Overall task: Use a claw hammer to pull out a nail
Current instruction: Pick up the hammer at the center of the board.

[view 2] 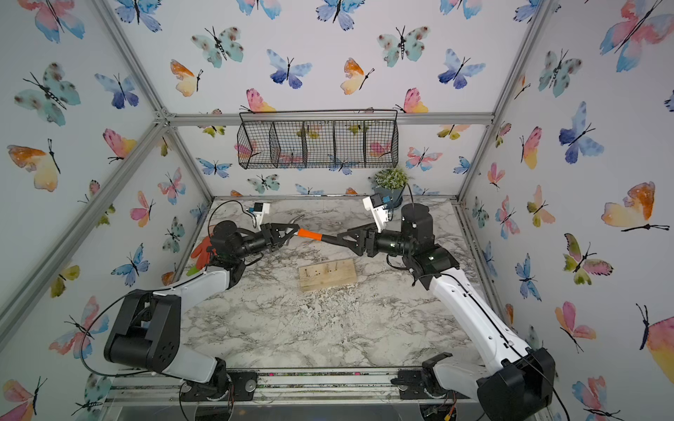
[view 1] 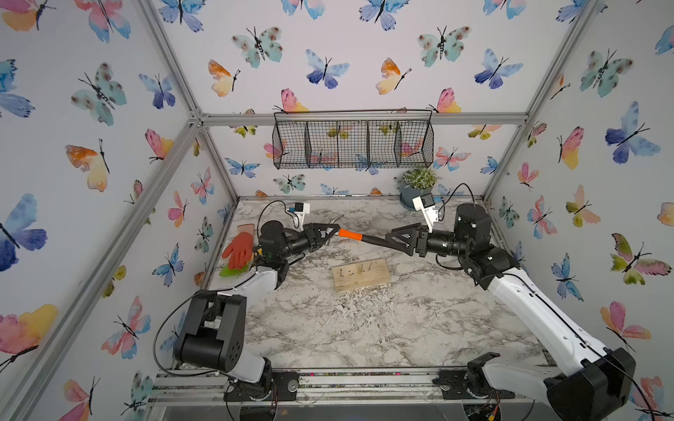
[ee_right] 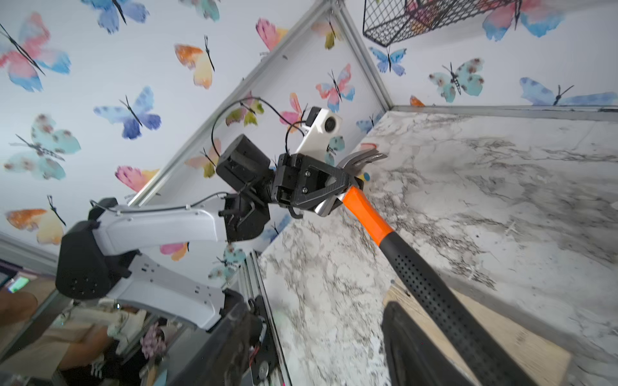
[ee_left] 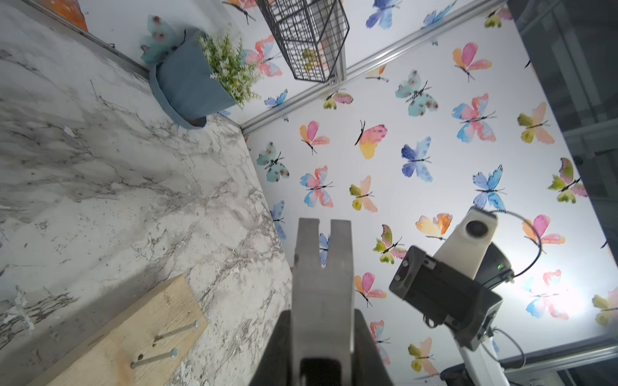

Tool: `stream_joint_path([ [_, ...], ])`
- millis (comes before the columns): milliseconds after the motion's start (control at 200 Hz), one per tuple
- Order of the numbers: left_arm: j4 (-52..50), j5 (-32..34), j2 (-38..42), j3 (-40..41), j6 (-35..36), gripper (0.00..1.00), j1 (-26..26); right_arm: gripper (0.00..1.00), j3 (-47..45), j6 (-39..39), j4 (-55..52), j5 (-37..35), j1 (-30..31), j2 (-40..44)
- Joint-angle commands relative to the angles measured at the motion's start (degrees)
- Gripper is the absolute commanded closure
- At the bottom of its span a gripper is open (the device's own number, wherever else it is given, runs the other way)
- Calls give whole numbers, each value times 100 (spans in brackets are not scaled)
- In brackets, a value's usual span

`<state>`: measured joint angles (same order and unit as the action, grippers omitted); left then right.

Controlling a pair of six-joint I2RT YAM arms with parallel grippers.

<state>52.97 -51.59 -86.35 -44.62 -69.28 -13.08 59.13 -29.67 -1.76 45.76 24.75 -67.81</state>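
Claw hammer [view 1: 350, 235] aloft behind wood block [view 1: 360, 275]

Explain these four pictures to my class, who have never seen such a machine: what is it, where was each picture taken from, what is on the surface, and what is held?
This is a robot with two arms at a marble-patterned table. Two pictures look down from above, through a pair of cameras side by side; the other two come from a camera on each arm's wrist. On the table are a wooden block with nails sticking out, an orange glove and a potted plant. The left gripper is clamped on the steel head of the claw hammer. The right gripper is at the black handle, but its jaws stand apart, so it is not squeezing it.
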Motion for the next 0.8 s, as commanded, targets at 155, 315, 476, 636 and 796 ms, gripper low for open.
stream_joint_path([
  [155, 2815, 1216, 18, 144, -1343, 100, -192, 33, -1692, -1673, 3414, -635, 327, 241],
  [315, 3059, 1546, 145, 228, -1370, 100, -575, 33, -2189, -2272, 5516, -1075, 618, -240],
  [476, 3216, 1983, 187, 347, -1253, 100, -976, 31, -2372, -2260, 6910, -1917, 1004, -684],
  [636, 3580, 2176, 61, 424, -1363, 100, -1108, 31, -2377, -2300, 7604, -2471, 1251, -1059],
  [796, 3787, 2155, 47, 513, -1430, 100, -1164, 32, -2378, -2416, 7738, -2998, 1278, -1163],
])
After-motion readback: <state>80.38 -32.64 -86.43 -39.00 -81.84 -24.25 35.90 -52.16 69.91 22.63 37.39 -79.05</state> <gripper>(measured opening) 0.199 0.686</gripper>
